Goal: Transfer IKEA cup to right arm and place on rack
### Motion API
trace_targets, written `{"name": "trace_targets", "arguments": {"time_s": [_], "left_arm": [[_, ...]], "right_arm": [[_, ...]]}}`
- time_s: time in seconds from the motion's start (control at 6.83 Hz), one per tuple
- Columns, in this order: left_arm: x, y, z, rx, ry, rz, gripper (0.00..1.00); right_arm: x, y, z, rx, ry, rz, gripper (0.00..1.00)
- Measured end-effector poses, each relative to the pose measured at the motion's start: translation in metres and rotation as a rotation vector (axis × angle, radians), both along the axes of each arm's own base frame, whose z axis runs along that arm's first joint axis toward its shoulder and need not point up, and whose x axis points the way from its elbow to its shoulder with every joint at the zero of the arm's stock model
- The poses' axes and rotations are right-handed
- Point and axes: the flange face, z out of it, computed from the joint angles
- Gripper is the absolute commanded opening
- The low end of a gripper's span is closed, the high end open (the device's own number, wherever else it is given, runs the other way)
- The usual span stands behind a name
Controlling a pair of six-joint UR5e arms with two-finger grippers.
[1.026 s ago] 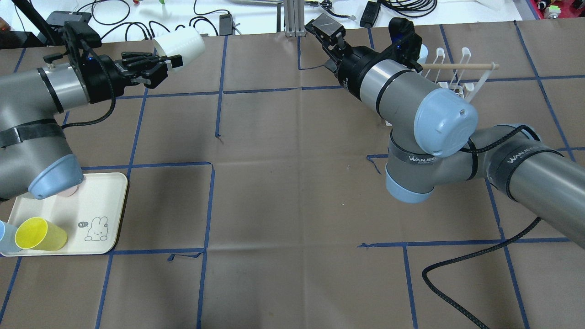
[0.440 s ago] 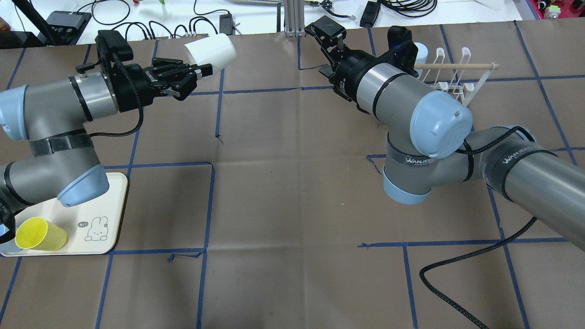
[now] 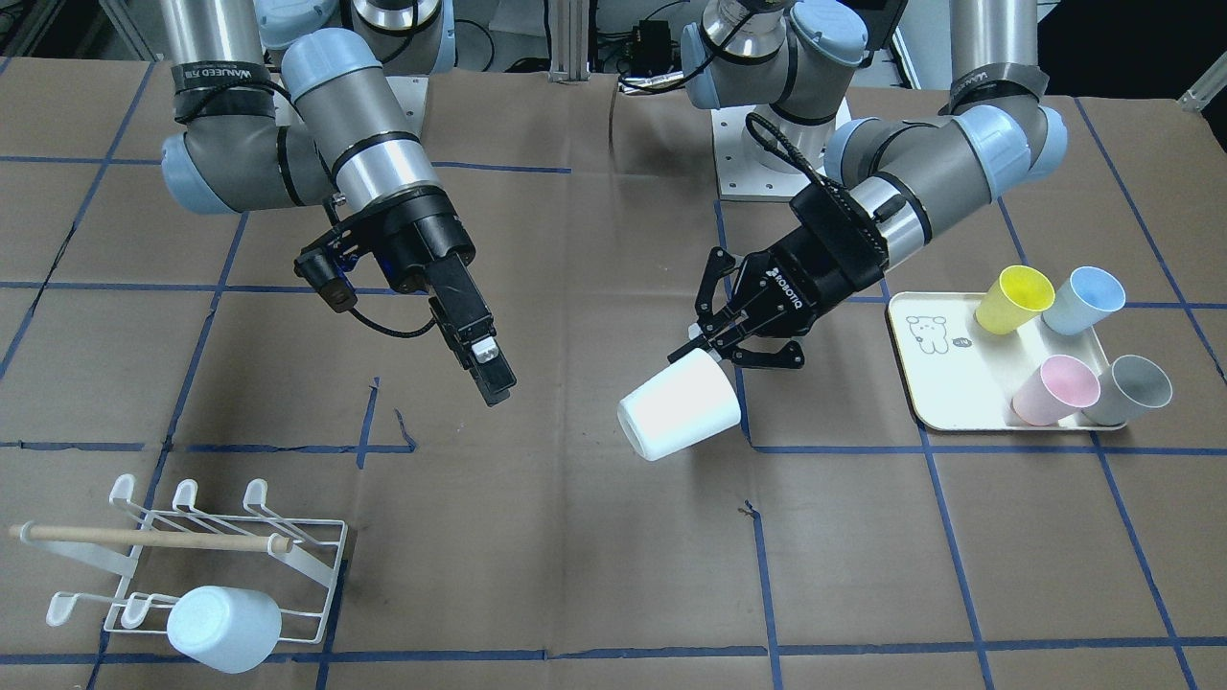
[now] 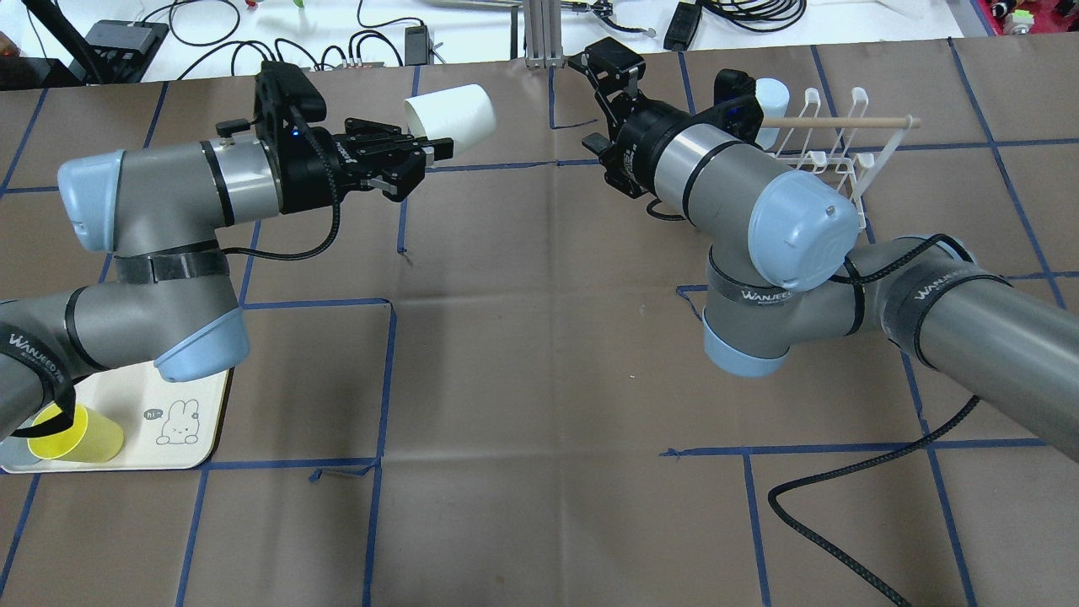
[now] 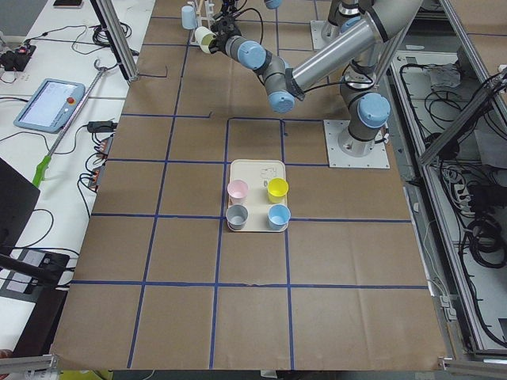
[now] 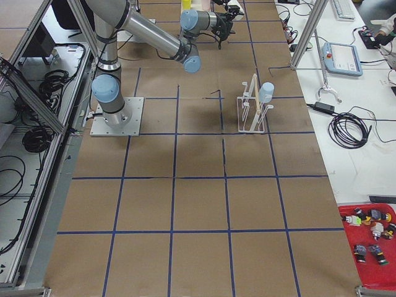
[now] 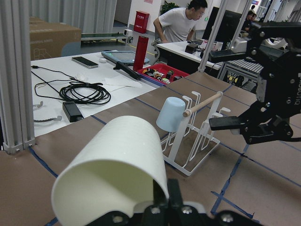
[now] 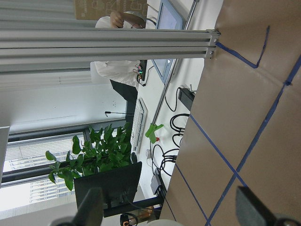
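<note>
Presently the left gripper (image 3: 707, 347) clamps the white cup (image 3: 681, 410) by its rim, tilted, above the worktop (image 3: 594, 537). Nearby, the right gripper (image 3: 487, 374) hangs wide apart, empty. Well apart stands the rack (image 3: 316, 523).

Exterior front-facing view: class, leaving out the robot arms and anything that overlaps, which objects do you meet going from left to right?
low white wire rack with a wooden dowel → white plastic cup, held above the table → cream tray with a rabbit drawing
</note>
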Motion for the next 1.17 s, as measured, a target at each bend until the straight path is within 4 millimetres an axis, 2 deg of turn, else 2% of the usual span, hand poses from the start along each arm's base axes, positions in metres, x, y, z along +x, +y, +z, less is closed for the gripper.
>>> {"name": "trace_targets", "arguments": {"time_s": [0.29, 0.59, 0.73, 0.88, 1.17], "left_arm": [[-0.021, 0.005, -0.001, -0.017, -0.008, -0.037, 0.02], [-0.038, 0.009, -0.005, -0.029, -0.006, -0.064, 0.03], [-0.041, 0.009, -0.007, -0.032, -0.006, -0.068, 0.04], [-0.041, 0.009, -0.007, -0.034, -0.005, -0.068, 0.10], [-0.042, 0.010, -0.005, -0.037, -0.003, -0.068, 0.09]], "right_arm": [[0.003, -0.004, -0.015, 0.041, -0.017, 0.000, 1.00], [0.005, -0.005, -0.016, 0.044, -0.020, 0.006, 1.00], [0.006, -0.006, -0.015, 0.041, -0.022, 0.008, 1.00], [0.008, -0.005, -0.014, 0.040, -0.023, 0.011, 1.00], [0.014, -0.004, -0.013, 0.041, -0.026, 0.021, 1.00]]}}
